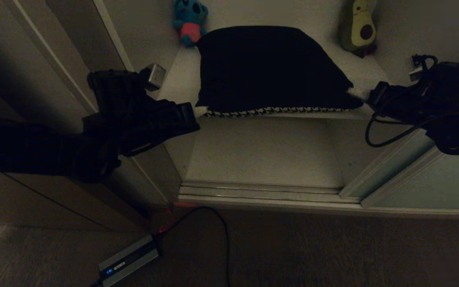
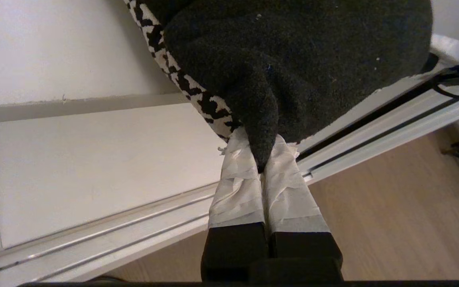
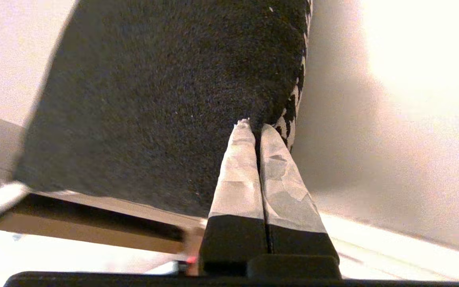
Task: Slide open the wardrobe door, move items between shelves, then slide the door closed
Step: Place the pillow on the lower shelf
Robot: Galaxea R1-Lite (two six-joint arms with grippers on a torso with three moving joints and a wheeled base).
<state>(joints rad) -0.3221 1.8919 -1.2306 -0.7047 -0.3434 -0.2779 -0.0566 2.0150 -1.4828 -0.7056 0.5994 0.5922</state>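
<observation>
Cushion (image 1: pixel 271 67) sits on the upper shelf (image 1: pixel 367 71), pinched at both front corners: left claw (image 1: pixel 199 111) clamped on one, right claw (image 1: pixel 357 93) on the other. Koala (image 1: pixel 190 20) and avocado (image 1: pixel 359 28) behind.

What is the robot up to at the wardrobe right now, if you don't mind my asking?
The robot is handling the cushion on the upper shelf of the open wardrobe. The left gripper is shut on the cushion's near left corner, and the right gripper is shut on its right corner. A teal koala plush and an avocado plush sit at the back of the same shelf. The lower shelf is beneath it.
</observation>
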